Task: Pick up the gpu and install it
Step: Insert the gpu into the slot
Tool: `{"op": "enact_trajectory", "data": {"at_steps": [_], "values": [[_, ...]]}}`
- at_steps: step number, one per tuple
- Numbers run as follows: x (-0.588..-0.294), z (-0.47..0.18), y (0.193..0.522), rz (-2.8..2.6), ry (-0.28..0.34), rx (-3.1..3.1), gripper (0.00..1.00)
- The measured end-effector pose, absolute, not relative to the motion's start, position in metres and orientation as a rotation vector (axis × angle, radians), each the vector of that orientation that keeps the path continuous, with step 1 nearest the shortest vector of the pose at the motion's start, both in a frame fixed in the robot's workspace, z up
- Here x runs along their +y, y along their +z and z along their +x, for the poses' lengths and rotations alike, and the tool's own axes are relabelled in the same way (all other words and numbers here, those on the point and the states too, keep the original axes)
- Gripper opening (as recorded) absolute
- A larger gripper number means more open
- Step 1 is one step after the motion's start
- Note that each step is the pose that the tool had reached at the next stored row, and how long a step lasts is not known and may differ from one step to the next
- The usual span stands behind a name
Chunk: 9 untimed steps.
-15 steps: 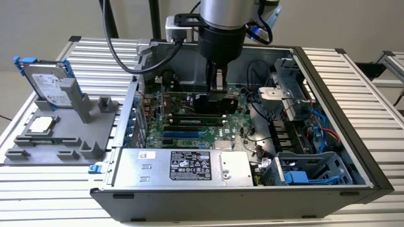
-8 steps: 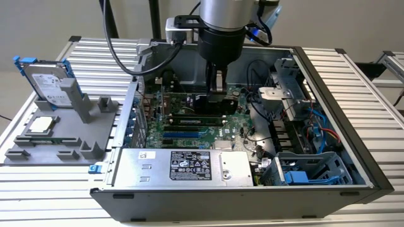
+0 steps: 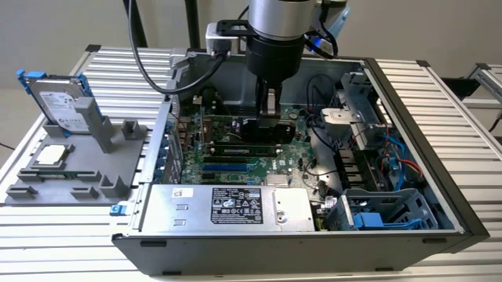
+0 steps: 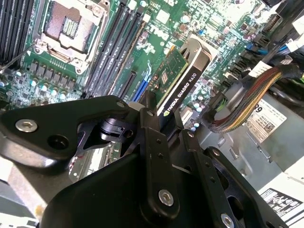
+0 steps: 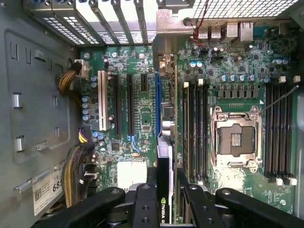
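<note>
Gpu (image 4: 178, 85) pinched edge-on between fingers (image 4: 151, 142) of gripper (image 5: 166, 190), held low inside computer case (image 3: 439, 176), just above motherboard (image 5: 137, 114). Install step judged in hand. Card edge must be aligned with blue slot (image 5: 157, 104) before pressing.

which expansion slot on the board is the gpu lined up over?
The blue slot. In the first wrist view the gpu, held edge-on by the gripper, runs along it; the white and black slots sit off to one side.

One open computer case (image 3: 408, 194), one graphics card (image 4: 178, 83) (upright, in one gripper (image 4: 161, 123)) — one hard drive (image 3: 59, 103) — one grey tray (image 3: 79, 176).
</note>
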<state>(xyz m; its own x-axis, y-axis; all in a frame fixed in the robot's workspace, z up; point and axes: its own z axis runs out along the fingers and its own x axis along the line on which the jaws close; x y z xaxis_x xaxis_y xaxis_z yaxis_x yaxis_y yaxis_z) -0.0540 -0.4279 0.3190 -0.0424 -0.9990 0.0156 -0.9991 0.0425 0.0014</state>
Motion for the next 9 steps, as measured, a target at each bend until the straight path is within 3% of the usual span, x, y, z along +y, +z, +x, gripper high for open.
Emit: {"op": "enact_trajectory", "data": {"at_steps": [9], "values": [[-0.4279,-0.054,0.3164,2.166,0.015,-2.259,0.0]]}}
